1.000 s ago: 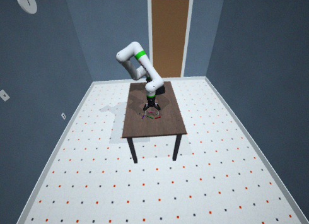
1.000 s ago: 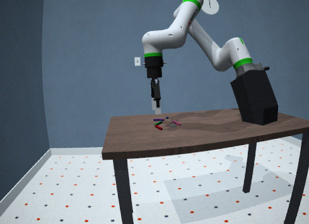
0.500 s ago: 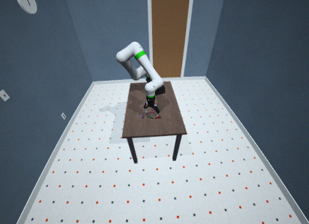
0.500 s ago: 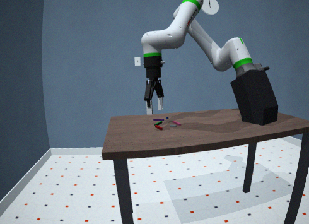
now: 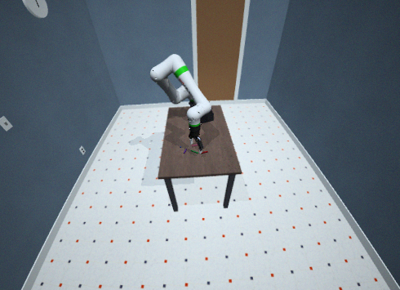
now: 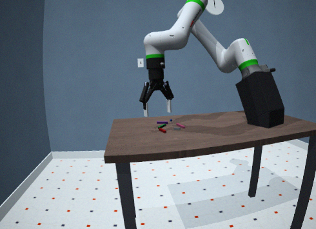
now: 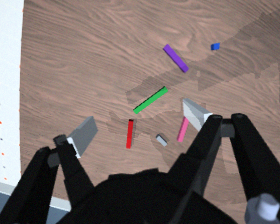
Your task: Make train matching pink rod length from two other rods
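Black two-finger gripper spread wide, grasping nothing, above small red rod, grey stub and pink rod on brown wooden table.

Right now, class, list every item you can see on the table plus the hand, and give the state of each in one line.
Hand: open, holding nothing, above the rods.
Pink rod: flat, partly hidden by a finger, apart from the others.
Red rod: flat, alone.
Green rod: flat, near the red rod's end, at an angle to it.
Purple rod: flat, alone.
Grey rod: flat, alone.
Blue rod: flat, alone.
No train made yet.
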Robot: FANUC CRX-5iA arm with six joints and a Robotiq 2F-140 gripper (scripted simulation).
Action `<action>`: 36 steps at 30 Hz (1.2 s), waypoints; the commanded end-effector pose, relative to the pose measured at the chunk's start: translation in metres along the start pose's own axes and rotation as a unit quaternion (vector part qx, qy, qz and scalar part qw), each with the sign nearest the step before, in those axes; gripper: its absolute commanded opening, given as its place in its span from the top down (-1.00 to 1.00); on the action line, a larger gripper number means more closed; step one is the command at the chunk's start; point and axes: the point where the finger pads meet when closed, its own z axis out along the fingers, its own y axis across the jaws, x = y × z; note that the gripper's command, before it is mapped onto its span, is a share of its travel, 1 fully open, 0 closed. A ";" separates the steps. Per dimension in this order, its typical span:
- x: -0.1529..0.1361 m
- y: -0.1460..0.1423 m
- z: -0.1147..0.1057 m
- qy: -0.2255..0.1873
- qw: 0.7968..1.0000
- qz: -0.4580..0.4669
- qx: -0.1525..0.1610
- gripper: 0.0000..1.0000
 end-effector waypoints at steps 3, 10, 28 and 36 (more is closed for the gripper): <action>0.002 -0.001 0.000 0.009 0.993 0.116 0.002 -1.00; 0.005 -0.001 0.000 0.008 0.972 0.236 0.003 -1.00; 0.011 -0.003 0.000 0.007 0.859 0.512 0.006 -1.00; 0.014 -0.003 0.000 0.006 0.788 0.616 0.006 -1.00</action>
